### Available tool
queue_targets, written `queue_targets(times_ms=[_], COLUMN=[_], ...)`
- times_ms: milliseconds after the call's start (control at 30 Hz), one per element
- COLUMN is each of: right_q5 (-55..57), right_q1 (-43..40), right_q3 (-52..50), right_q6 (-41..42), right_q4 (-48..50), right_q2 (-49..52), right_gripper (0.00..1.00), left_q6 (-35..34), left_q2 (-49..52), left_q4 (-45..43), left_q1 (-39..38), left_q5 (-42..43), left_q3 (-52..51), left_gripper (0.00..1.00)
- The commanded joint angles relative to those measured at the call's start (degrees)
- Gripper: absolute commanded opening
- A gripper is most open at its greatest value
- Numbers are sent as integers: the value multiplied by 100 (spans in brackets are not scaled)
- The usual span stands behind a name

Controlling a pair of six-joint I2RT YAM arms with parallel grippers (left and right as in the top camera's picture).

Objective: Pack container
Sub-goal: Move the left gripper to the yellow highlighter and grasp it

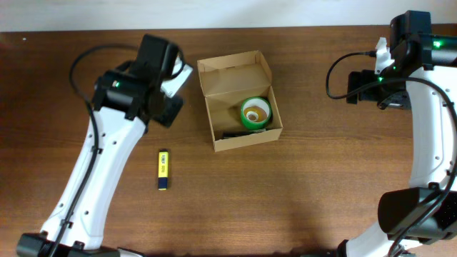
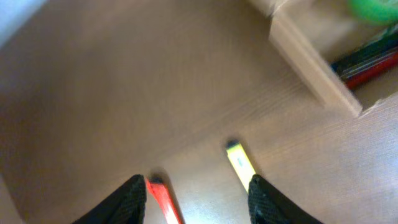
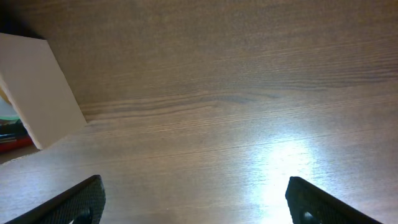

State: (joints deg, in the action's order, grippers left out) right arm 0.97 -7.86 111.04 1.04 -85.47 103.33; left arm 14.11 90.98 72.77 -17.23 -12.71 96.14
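Note:
The container (image 1: 214,114), a tan cardboard box with its flap lid standing open at the back, sits mid-table. Inside it are a green tape roll (image 1: 255,113) and dark pens (image 1: 232,133). My left gripper (image 1: 175,78) is beside the box's left side. In the left wrist view the left gripper (image 2: 199,208) is open and empty above the table, with the box wall (image 2: 311,68) to the upper right. My right gripper (image 1: 384,51) is far right of the box. In the right wrist view it is open and empty (image 3: 199,208), with the box corner (image 3: 37,87) at the left.
A yellow marker (image 1: 163,169) lies on the table left of and in front of the box; it also shows in the left wrist view (image 2: 239,163). A red pen (image 2: 163,199) lies on the table well below my left fingers, hidden under the arm in the overhead view.

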Motion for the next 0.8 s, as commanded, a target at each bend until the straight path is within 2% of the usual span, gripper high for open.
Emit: queue_targets(times_ms=[0,67,167,267,467,667,767], right_q5=[-57,-52,-55,-52,-50,-52,-52], right_q1=[-42,-42,-42,-42,-42,-42,-42], right_q3=[-22,-22,-22,-22,-22,-22,-22], right_q6=[-37,-37,-37,-37,-37,-37,-37], right_q4=[20,37,46,50,92,87,85], right_q2=[-129,-129,-129,-129,-129,-129,-129], right_gripper=[93,93,93,93,93,93,93], left_q6=[-999,-1423,-1875,-2105,-2406,-2411,-2409], left_q2=[-111,-57,-35,-35,-33,358,772], left_q4=[160,94,-251,-647,-1622,-2284,-2553], left_q1=[304,498,671,691,693,693,691], left_q5=[-4,341,756,1012,1340,1274,1231], left_q3=[-603,-1069,-1797,-2570,-3928,-4238,-4238], left_gripper=[47,43,44,57,59,66,65])
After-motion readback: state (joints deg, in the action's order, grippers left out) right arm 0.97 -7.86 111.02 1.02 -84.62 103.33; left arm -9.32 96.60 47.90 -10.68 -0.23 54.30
